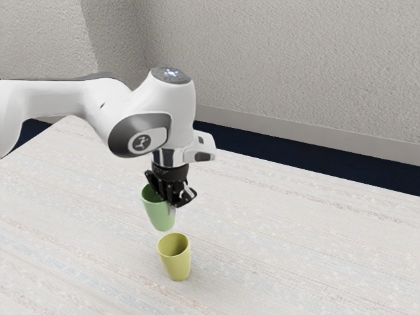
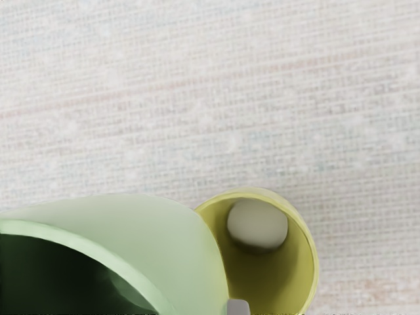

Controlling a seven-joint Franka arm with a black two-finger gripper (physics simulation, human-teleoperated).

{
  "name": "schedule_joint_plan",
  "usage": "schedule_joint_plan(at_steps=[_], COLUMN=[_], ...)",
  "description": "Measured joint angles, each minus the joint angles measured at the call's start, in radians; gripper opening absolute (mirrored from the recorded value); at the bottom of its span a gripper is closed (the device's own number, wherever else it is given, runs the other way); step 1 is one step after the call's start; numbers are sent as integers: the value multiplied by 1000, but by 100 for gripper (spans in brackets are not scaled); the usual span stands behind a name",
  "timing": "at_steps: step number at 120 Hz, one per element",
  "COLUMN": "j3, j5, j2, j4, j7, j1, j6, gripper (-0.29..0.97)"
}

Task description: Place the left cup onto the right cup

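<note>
The white arm comes in from the exterior view's left and bends down over the pale counter. Its black pincer points downward and is clamped on the rim of the light green cup, one finger inside the mouth and the other against the outer wall, so the gap between the fingers is narrow, no wider than the cup's wall. The green cup hangs in the air, clear of the counter, mouth up and slightly tilted, with its base leaning toward the exterior view's right.

Just below it the yellow-green cup stands upright on the counter with its mouth open upward. The base of the green cup is just above the yellow-green cup's rim, a little toward the exterior view's left of it (whether the two touch cannot be told from this angle). The green cup is not seated in the lower one.

From the wrist camera, the green cup looms large and blurred right under the hand, its dark inside showing, and its wall overlaps one side of the yellow-green cup. The lower cup's round mouth and pale inner bottom are visible beside it, with the woven-looking counter beyond both.

Behind the counter rise a grey textured wall and a dark strip of floor.
</note>
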Motion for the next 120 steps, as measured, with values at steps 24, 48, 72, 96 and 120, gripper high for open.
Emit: schedule_joint_plan(at_steps=[24,48,72,96,120], j3=[-35,-54,-58,-56,-55], j5=[0,-3,-7,-5,-1], j2=[7,17,33,61,80], j4=[17,21,17,17,18], j7=[-30,-58,-85,-105,-120], j1=[4,2,3,3,4], j6=[-2,-2,-1,4,11], gripper=[-10,-10,-10,-10,-10])
